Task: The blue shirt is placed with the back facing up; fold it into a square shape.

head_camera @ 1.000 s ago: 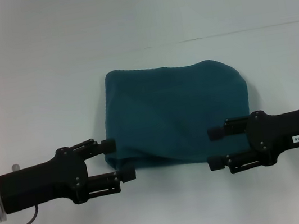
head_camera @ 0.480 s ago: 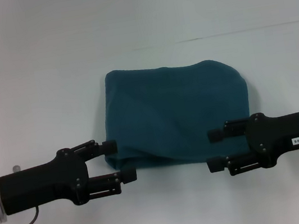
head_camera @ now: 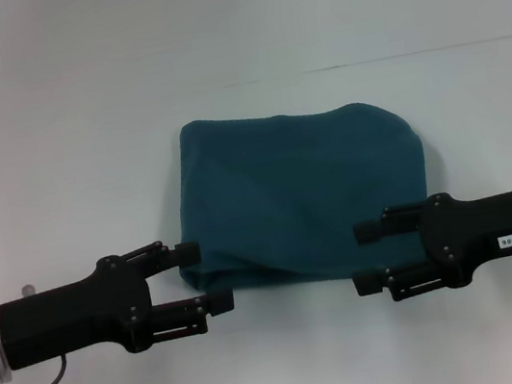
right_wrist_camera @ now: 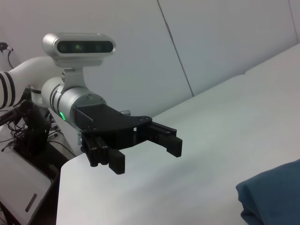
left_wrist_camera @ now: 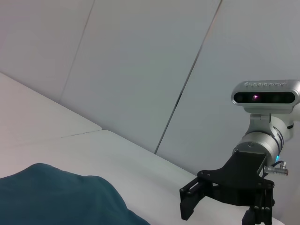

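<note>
Nearest the front edge of the white tabletop (head_camera: 57, 165): left pincer (head_camera: 206, 276) level with the shirt's near-left corner, spread wide, gripping nothing, one finger (head_camera: 188, 252) at the cloth's side edge, the other just in front of it. Likely parked low and open after letting go of the hem. Toward the right edge, right pincer (head_camera: 369, 256) likewise spread wide and empty, over the near-right part of the cloth, pointing inward to mirror its partner. Farther back, mid-tabletop: the blue shirt (head_camera: 300, 190), already doubled into a compact, roughly rectangular bundle, far-right corner rounded and puffed, near hem slightly uneven. Probably only tidying left.
</note>
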